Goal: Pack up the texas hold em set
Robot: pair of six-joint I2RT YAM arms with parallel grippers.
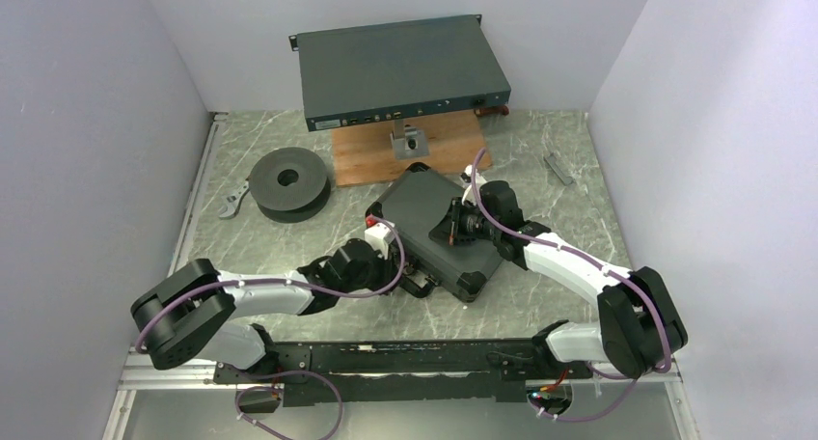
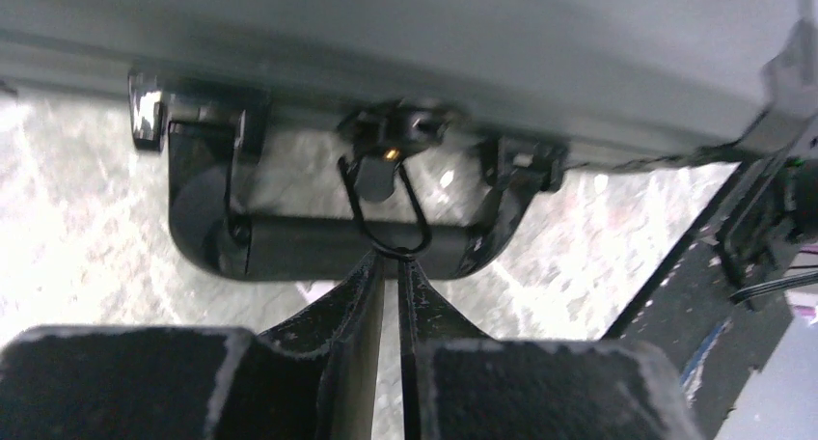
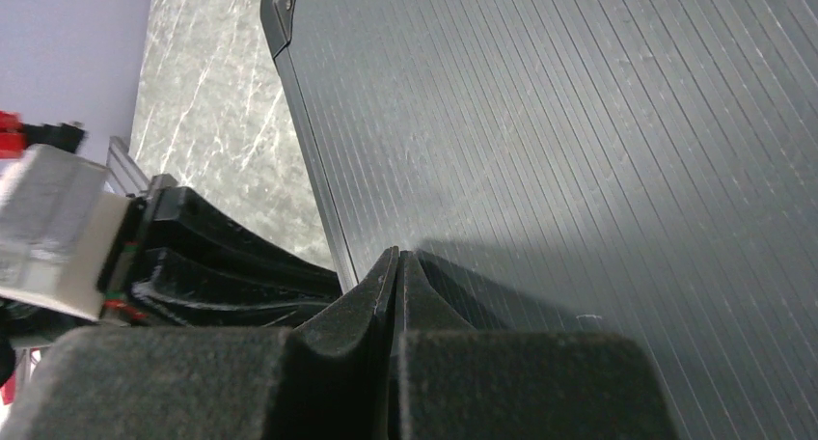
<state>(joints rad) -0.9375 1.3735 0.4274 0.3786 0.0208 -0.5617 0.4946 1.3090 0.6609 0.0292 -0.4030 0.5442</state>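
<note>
Case (image 1: 424, 208) was shut, lying flat and skewed at mid surface (image 1: 260, 257), just in front of the wooden board (image 1: 367, 160). It was a black hard-shell rectangle with rounded, capped corners, and the lid (image 3: 579, 122) had fine parallel ribs with light scuffs. The handle (image 2: 328, 247) on the near-left edge was a glossy black U-shape with a round bar, hinged on two lugs. A latch (image 2: 395, 136) sat between the lugs, and a thin wire loop (image 2: 417, 208) hung from it. The left tool (image 2: 391, 261) was closed with its tips at the bottom of that loop; couldn't tell whether the wire was actually pinched. The right tool (image 3: 397, 257) was closed with nothing held, its tips down on the ribbed lid. The surface was grey stone-look with pale veins. Past the board, a flat grey metal electronics box (image 1: 400, 73) sat tilted on a small metal bracket (image 1: 409, 139); its front ports and pale sticker were too small to read. A matte dark round spool (image 1: 287, 181) with a centre hole lay to the left.
</note>
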